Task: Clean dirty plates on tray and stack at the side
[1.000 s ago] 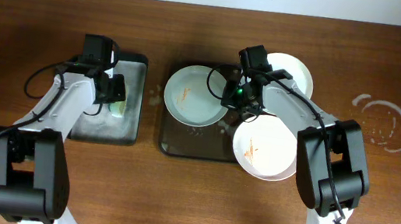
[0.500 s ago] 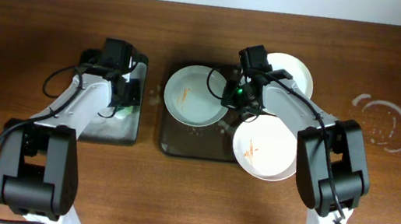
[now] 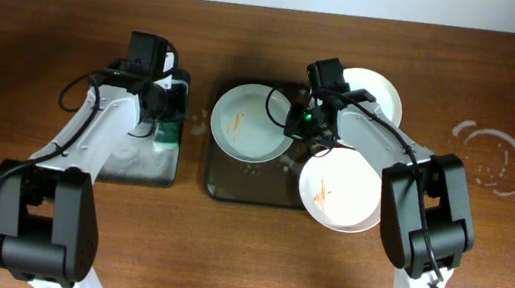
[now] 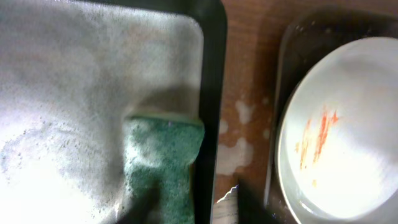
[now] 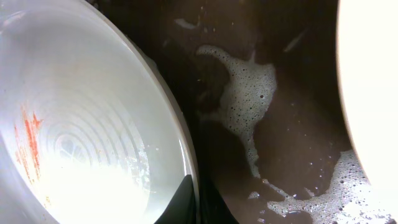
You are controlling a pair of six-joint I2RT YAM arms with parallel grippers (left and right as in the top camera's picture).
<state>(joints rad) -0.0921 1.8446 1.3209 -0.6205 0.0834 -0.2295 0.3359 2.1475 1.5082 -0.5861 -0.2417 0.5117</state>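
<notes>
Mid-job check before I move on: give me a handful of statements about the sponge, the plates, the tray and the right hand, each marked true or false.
1. The green sponge lies in the foamy tub on the left. True.
2. The three plates are stacked beside the tray. False: none is stacked. The left plate lies on the tray, and the upper right plate and lower right plate lie apart at its right side.
3. The right hand is shut on the left plate's rim. True.
4. The left plate is wiped clean. False: it shows orange smears.
5. The tray's floor is dry. False: white foam lies on it.
</notes>
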